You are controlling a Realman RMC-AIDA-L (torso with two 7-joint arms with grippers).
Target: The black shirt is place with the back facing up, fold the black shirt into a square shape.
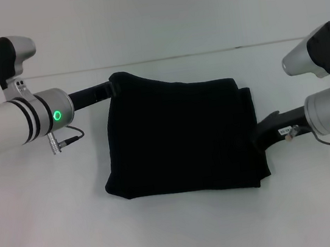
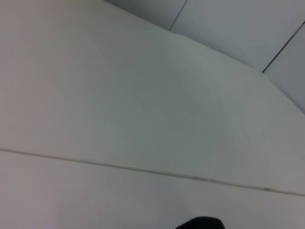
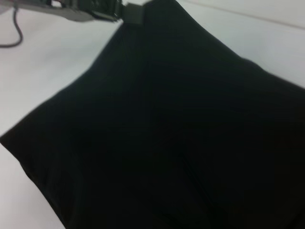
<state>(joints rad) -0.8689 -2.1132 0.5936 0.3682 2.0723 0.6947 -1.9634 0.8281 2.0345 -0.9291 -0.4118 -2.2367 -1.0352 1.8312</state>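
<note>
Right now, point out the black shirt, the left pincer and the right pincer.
black shirt (image 1: 182,136): head view, middle of the folded cloth.
left pincer (image 1: 112,85): head view, tip at the shirt's far left corner.
right pincer (image 1: 259,136): head view, tip at the shirt's right edge.

The black shirt (image 3: 181,129) fills most of the right wrist view, a broad dark sheet of soft fabric with faint creases running along it. One corner of the cloth rises toward the far edge, where the left tool (image 3: 125,11) meets it, its dark body touching the fabric; whether its fingers are closed cannot be told. A thin cable (image 3: 16,33) curls beside that arm. The pale desk (image 3: 52,62) shows around the shirt's edges.
</note>
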